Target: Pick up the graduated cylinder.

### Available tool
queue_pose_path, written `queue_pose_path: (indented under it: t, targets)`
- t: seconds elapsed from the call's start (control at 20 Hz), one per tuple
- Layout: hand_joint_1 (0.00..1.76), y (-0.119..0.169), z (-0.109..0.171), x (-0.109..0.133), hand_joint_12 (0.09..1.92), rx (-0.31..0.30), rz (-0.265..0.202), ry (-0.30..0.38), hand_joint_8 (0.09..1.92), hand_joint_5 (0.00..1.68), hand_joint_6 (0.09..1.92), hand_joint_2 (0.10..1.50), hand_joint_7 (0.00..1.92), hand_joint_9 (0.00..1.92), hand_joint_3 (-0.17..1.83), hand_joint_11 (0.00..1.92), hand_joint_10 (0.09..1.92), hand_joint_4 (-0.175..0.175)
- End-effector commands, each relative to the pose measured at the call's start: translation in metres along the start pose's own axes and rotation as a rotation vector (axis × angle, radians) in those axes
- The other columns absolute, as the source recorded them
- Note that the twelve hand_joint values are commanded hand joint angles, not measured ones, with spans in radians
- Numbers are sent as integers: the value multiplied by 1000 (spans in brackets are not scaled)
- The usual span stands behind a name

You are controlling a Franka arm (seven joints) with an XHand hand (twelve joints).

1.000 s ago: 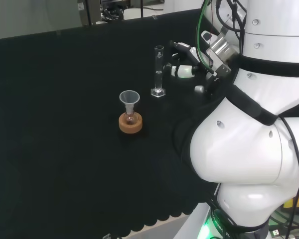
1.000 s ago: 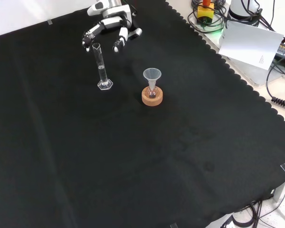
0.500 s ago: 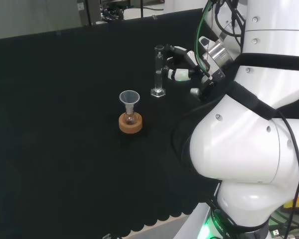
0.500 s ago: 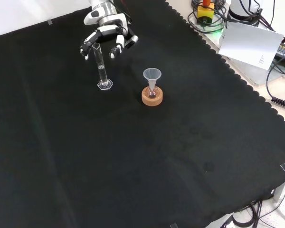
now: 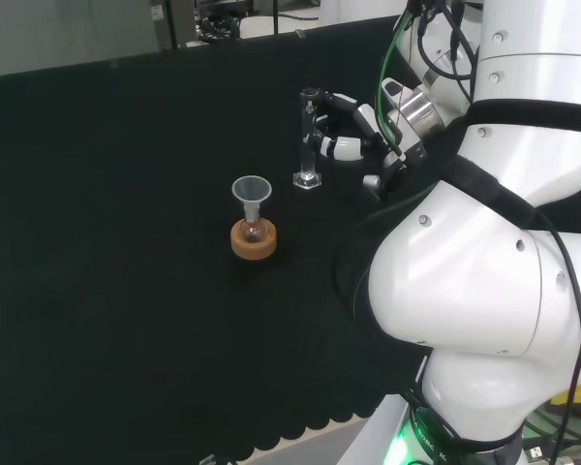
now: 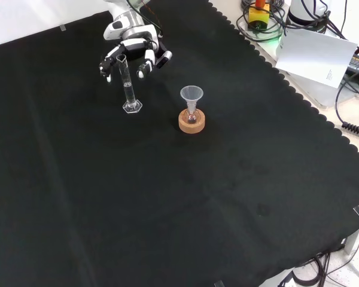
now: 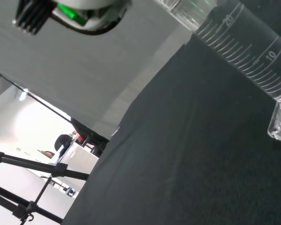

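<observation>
Black cloth (image 6: 185,197) covers the bench. On it the black and white hand (image 6: 133,46) sits spread, holding nothing, fingers (image 6: 148,60) flanking the middle of the tall clear glass graduated cylinder (image 6: 127,84). That cylinder stands upright at ten o'clock from the cork ring stand (image 6: 191,121) carrying a small flask and funnel (image 6: 191,95). It looks light, slick, fragile and tippy; I'd grip mid-tube, not the rim.
</observation>
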State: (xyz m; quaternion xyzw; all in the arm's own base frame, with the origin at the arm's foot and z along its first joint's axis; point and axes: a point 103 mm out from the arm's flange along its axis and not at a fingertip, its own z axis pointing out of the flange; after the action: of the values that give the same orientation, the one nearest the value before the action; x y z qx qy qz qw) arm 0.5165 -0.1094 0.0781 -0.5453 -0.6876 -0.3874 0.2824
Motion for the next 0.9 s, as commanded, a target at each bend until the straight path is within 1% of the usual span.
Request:
queue_pose_path:
  t: [0.05,0.25,0.6,0.9]
  targets:
    - [907,4,8,2,1309,1,-9,11,604,491,87,614,472,694,593,405,526,-14]
    - [947,5,12,0,1288,7,-5,19,596,534,87,610,530,749,601,449,504,-11]
    - [1054,8,17,-5,1185,2,7,57,563,664,116,626,616,866,603,612,425,-8]
    - [1073,8,18,-6,1136,-16,10,92,553,686,171,636,646,922,601,673,372,-12]
